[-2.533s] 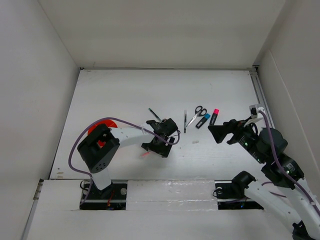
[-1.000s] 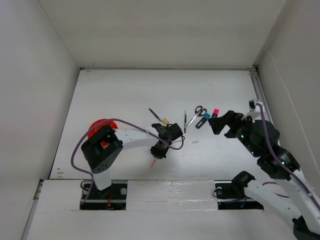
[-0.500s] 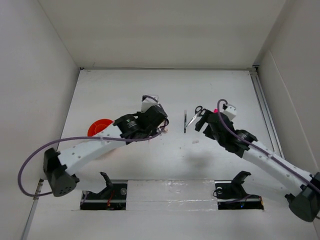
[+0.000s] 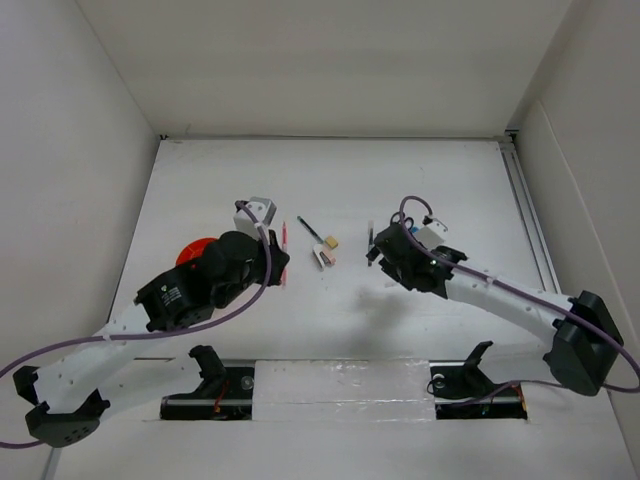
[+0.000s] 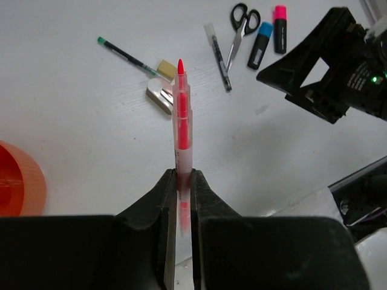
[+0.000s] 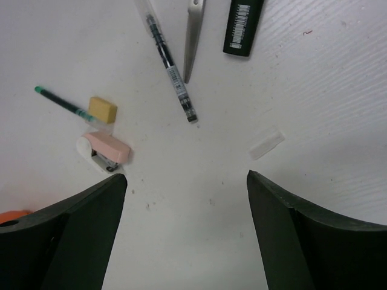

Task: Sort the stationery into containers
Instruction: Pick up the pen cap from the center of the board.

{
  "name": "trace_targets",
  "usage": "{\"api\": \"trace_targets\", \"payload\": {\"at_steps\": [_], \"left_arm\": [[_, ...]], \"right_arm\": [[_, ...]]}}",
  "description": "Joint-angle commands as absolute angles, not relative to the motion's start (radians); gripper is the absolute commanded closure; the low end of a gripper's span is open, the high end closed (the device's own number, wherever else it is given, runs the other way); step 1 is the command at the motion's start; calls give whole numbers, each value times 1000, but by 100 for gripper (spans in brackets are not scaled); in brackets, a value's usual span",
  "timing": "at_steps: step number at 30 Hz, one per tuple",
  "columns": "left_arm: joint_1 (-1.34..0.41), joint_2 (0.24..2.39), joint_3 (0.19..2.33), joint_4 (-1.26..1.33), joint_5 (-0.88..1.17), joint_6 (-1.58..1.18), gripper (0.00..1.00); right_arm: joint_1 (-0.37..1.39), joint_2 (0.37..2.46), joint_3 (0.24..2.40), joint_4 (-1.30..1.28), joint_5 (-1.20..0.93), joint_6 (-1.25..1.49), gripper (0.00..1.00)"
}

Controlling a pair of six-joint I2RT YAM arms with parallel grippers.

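Note:
My left gripper [image 5: 180, 181] is shut on the lower end of a red pen [image 5: 181, 115], which points away from me above the table. In the top view this pen [image 4: 284, 240] hangs just right of the orange cup [image 4: 195, 250], with the left gripper [image 4: 278, 262] beside it. My right gripper [image 6: 186, 175] stands open over bare table, nothing between its fingers. Ahead of it lie a clear pen [image 6: 169, 66], a scissors blade [image 6: 192, 42] and a black highlighter body [image 6: 242, 27]. The left wrist view shows the scissors [image 5: 240, 24], blue highlighter [image 5: 260, 45] and pink highlighter [image 5: 279, 27].
A green pen [image 4: 310, 229], a tan eraser [image 4: 331, 241] and a pink stapler [image 4: 322, 258] lie between the two grippers. A small scrap of clear tape [image 6: 266, 145] lies near the right finger. White walls close the table on three sides.
The left arm has swung up and left, carrying the red pen toward the orange cup. The right arm has reached left over the scissors and highlighters, its jaws narrowing a little.

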State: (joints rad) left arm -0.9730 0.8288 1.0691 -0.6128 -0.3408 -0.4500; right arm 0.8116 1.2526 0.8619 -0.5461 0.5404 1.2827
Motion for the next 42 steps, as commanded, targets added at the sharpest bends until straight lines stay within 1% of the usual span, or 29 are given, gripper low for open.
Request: {"api": "trace_targets", "payload": {"at_steps": [1, 4, 6, 8, 9, 10, 13, 17, 18, 19, 21, 26, 32, 37, 42], "left_arm": [[-971, 830, 1014, -565, -267, -407, 100], [-971, 830, 1005, -565, -267, -407, 100], [-971, 821, 992, -539, -242, -407, 100], [-971, 821, 983, -538, -230, -407, 100], [-971, 810, 983, -538, -230, -407, 100], [-971, 796, 983, -538, -230, -407, 100], [-971, 782, 974, -529, -221, -407, 100], [-980, 773, 974, -529, -221, -407, 100], [-980, 773, 974, -529, -221, -407, 100], [-980, 773, 974, -529, -221, -407, 100], [-980, 773, 974, -529, -221, -407, 100], [-999, 759, 965, -520, -221, -407, 100], [-999, 739, 965, -520, -221, -416, 100], [-1012, 739, 965, -520, -221, -416, 100], [-1012, 729, 965, -520, -221, -416, 100]], "right_arm": [[822, 1336, 945, -578, 557, 1440, 14], [822, 1420, 1021, -685, 557, 1512, 22], [822, 1446, 1051, -765, 572, 1589, 24], [822, 1459, 1051, -753, 572, 1601, 24], [822, 1459, 1051, -743, 583, 1601, 27], [822, 1459, 1023, -732, 583, 1614, 28], [822, 1434, 970, -675, 583, 1629, 28], [798, 1373, 844, -583, 594, 1641, 34], [798, 1359, 832, -574, 585, 1641, 38], [787, 1359, 822, -565, 584, 1641, 40], [776, 1368, 822, -565, 575, 1641, 40], [752, 1476, 848, -583, 545, 1631, 41], [719, 1580, 881, -583, 479, 1631, 49], [719, 1600, 881, -583, 460, 1649, 49], [719, 1640, 881, -637, 449, 1681, 50]]}}
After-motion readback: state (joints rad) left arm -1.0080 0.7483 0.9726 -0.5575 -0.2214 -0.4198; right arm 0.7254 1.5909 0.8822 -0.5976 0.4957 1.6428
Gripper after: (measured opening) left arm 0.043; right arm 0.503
